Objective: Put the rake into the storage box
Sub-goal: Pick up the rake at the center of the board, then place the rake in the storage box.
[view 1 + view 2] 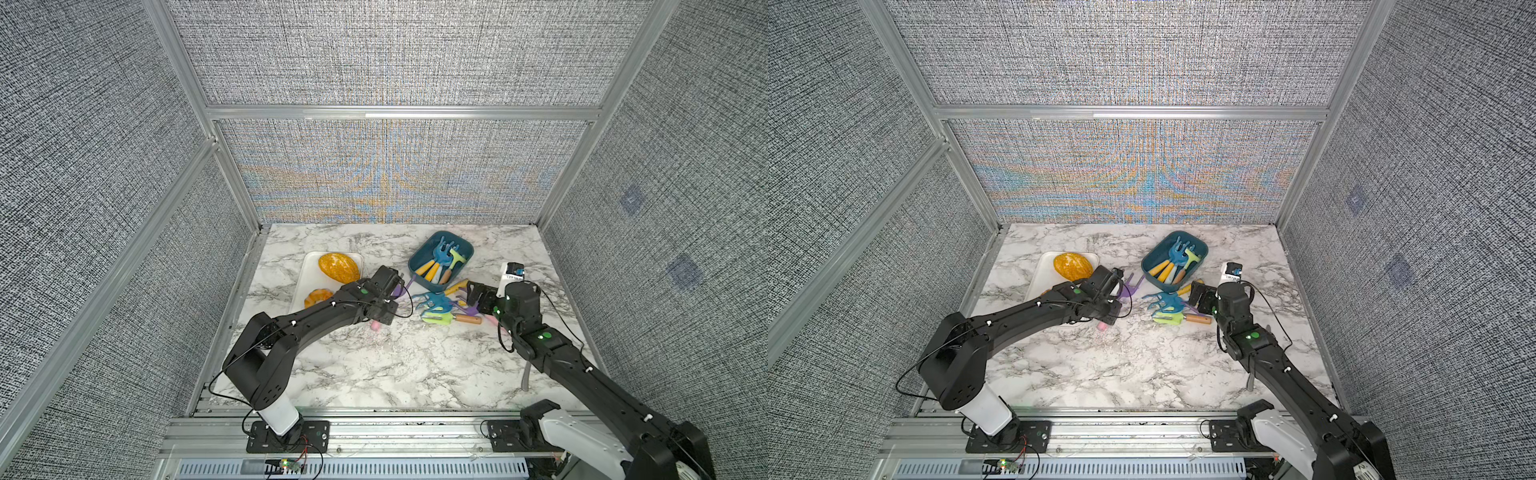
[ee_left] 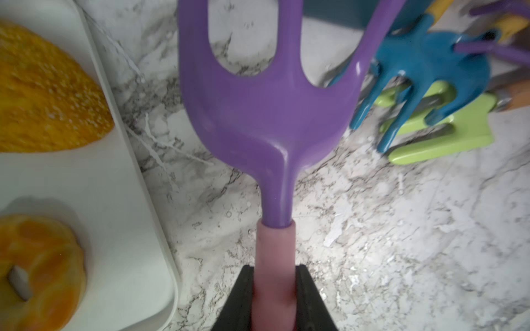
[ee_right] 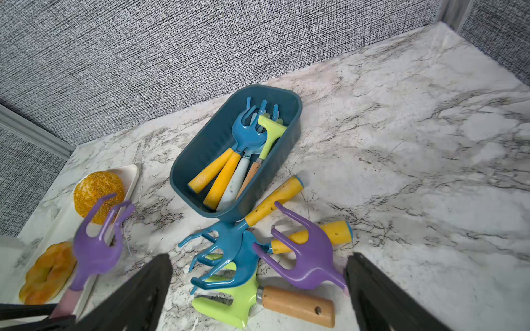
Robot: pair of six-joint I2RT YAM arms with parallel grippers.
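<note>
Left wrist view showed the left gripper pinching the pale pink handle of a purple plastic three-tined rake, tines pointing away from its fingers. The dark teal-blue rounded plastic storage box sat ahead of that gripper, near the tine tips but apart from them. The right gripper hung spread wide over a loose pile of toy rakes, with the box just beyond.
</note>
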